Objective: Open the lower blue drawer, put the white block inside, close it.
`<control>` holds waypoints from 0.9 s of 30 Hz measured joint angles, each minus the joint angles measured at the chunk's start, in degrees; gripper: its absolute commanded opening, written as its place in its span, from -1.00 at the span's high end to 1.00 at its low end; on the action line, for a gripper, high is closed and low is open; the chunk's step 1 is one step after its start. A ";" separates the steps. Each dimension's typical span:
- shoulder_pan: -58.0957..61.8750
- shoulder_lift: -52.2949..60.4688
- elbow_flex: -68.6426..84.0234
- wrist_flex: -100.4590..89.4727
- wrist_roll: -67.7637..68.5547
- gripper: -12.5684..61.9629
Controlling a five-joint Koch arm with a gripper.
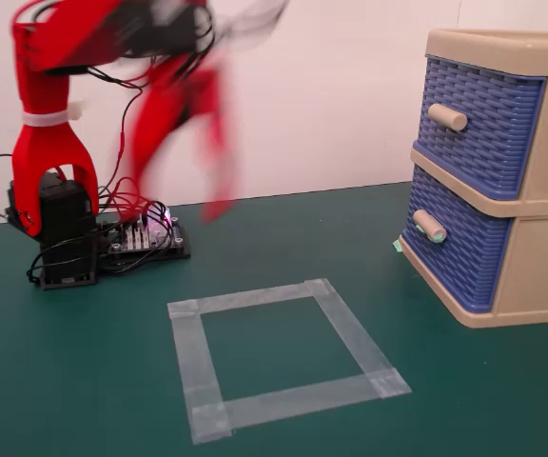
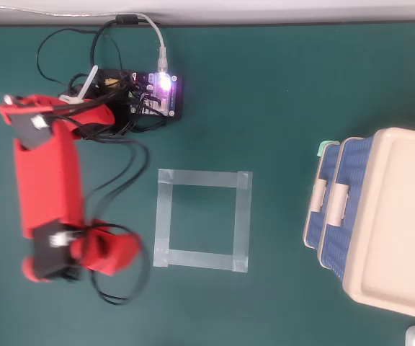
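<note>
My tool (image 1: 219,205) hangs blurred above the counter (image 1: 84,381) in the fixed view, tip pointing down near the back wall, and its jaws are partly open. In the overhead view my red arm (image 2: 47,180) lies along the left side, well apart from the beige cabinet (image 2: 395,223) at the right edge.

Between them sits a square of pale tape (image 2: 204,220), with bare green counter inside it and all round it. The lower blue drawer (image 1: 450,249), with its green-tipped peg handle (image 1: 430,227), sits closed, flush under the upper blue drawer (image 1: 483,124).

A controller board (image 2: 157,97) with a lit pink lamp lies behind the tape square, cables looping beside my base. I can make out no readable writing anywhere, and I cannot find the white block.
</note>
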 measured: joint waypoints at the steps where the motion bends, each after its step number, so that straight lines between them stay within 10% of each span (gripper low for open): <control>1: 6.59 4.39 9.84 -0.44 -10.55 -0.25; 6: 24.79 16.61 40.43 -8.61 -41.48 -0.25; 13: 25.40 42.28 75.23 -17.58 -44.47 -0.27; 27: 25.31 42.98 80.42 -19.16 -44.03 -0.26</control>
